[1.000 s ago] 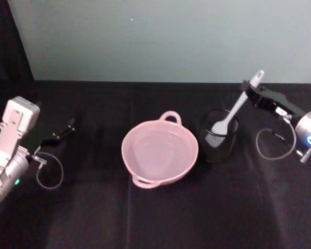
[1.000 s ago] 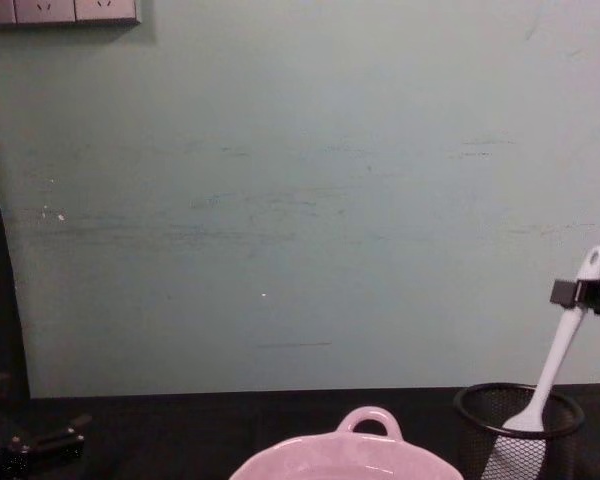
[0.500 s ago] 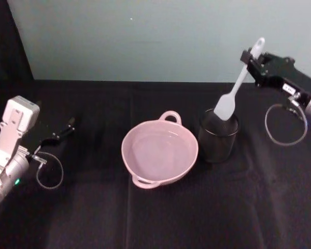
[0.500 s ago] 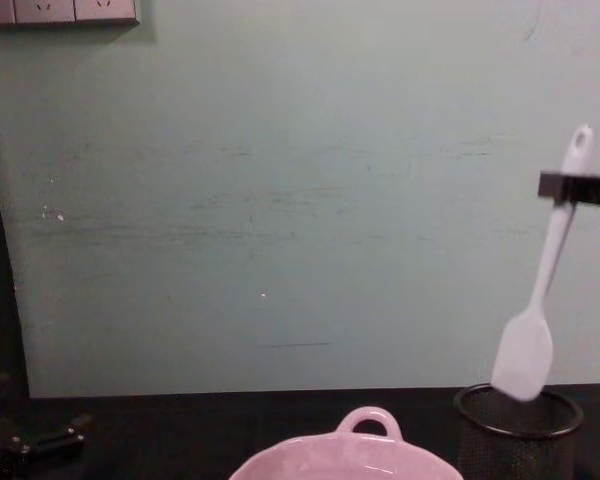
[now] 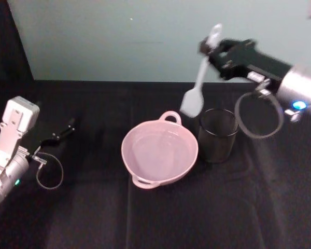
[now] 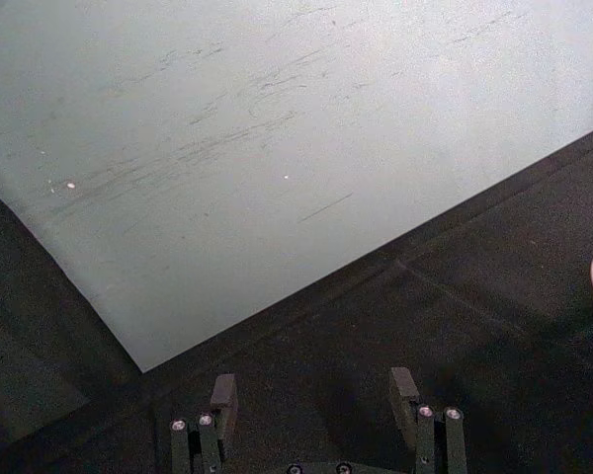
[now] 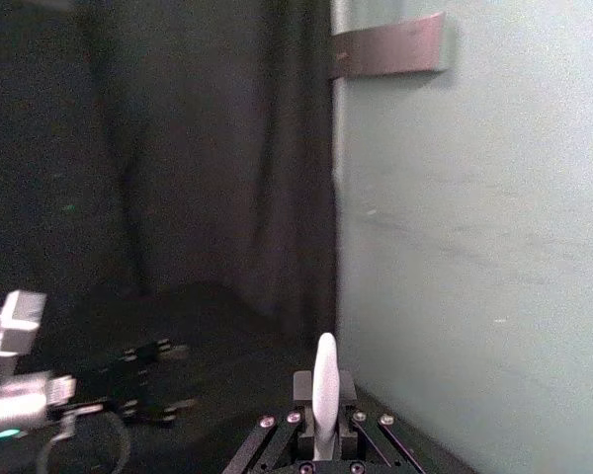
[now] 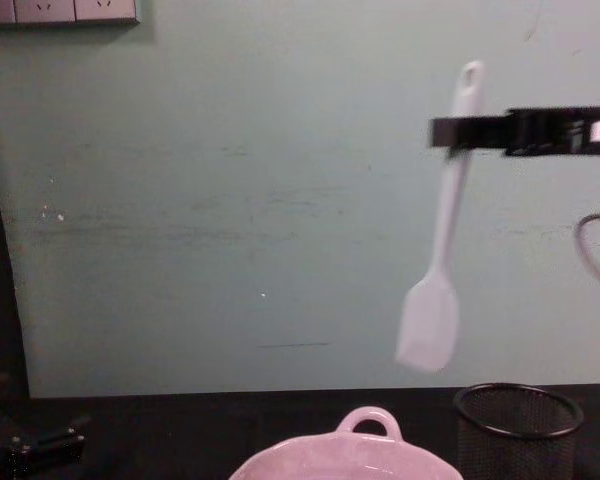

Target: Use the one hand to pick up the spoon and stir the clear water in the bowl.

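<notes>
The spoon (image 5: 201, 78) is slim, white, smooth plastic: a long, thin handle with a small hole at its tip, widening into a flat, rounded blade. The right gripper (image 5: 212, 47), matte black with a small white label on a silver cylindrical wrist, is closed on the handle just below the hole. It holds the spoon in the air above the back of the worktop (image 5: 171, 218), right of the middle.

The spoon's long axis runs nearly upright, tip up and blade down. In the chest view the spoon (image 8: 445, 220) leans slightly, with its blade toward the robot's left. The blade hangs well clear of the bowl (image 8: 310, 462) and of the wire-mesh cup (image 8: 520, 440).

The bowl (image 5: 123, 150) is wide, pale pink and glossy, with a small loop handle on its far rim and another on its near rim. It stands at the middle of the worktop, which is covered in black cloth. The black mesh cup (image 5: 217, 139) stands just beside it on the right.

The bowl's inside shines, but the water is hard to make out. The chest view cuts off the bowl and cup at its lower edge. In the right wrist view only the spoon tip (image 7: 324, 385) rises between the gripper's fingers.

The left gripper (image 5: 67, 127) rests near the worktop's left edge, its fingers (image 6: 222, 393) spread apart and empty.
</notes>
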### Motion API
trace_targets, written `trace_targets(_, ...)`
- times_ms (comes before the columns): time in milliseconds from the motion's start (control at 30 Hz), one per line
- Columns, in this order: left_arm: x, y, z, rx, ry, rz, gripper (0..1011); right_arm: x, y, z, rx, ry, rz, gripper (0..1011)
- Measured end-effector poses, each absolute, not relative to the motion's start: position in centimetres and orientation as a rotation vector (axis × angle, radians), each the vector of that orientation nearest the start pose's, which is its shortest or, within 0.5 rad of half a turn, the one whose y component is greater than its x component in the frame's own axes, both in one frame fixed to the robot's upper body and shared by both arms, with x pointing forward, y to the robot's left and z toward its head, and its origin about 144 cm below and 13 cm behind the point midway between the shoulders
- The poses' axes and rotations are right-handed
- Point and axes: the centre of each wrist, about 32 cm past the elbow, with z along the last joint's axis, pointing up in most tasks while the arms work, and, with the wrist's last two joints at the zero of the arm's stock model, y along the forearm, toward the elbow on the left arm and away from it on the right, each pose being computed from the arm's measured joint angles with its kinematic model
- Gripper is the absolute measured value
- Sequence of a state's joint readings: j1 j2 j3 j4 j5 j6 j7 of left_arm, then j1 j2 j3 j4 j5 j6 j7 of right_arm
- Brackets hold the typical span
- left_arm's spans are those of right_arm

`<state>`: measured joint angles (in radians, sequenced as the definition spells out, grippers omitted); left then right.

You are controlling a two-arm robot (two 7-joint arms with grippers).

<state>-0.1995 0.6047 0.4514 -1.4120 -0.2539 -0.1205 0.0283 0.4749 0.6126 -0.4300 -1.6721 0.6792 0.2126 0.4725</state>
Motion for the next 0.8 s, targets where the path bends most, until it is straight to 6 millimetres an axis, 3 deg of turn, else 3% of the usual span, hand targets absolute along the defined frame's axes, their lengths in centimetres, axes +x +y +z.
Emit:
trace_targets(333, 48.9, 31.0, 114.0, 0.305, -0.285, 1.248, 1011, 54.4, -23.6, 127.7, -0.043, -0.050, -0.620, 129)
trace_targets(800, 48.9, 31.0, 114.0, 0.304, -0.285, 1.248, 1011, 54.7, -23.4, 122.6, -0.093, -0.077, -0.629, 127)
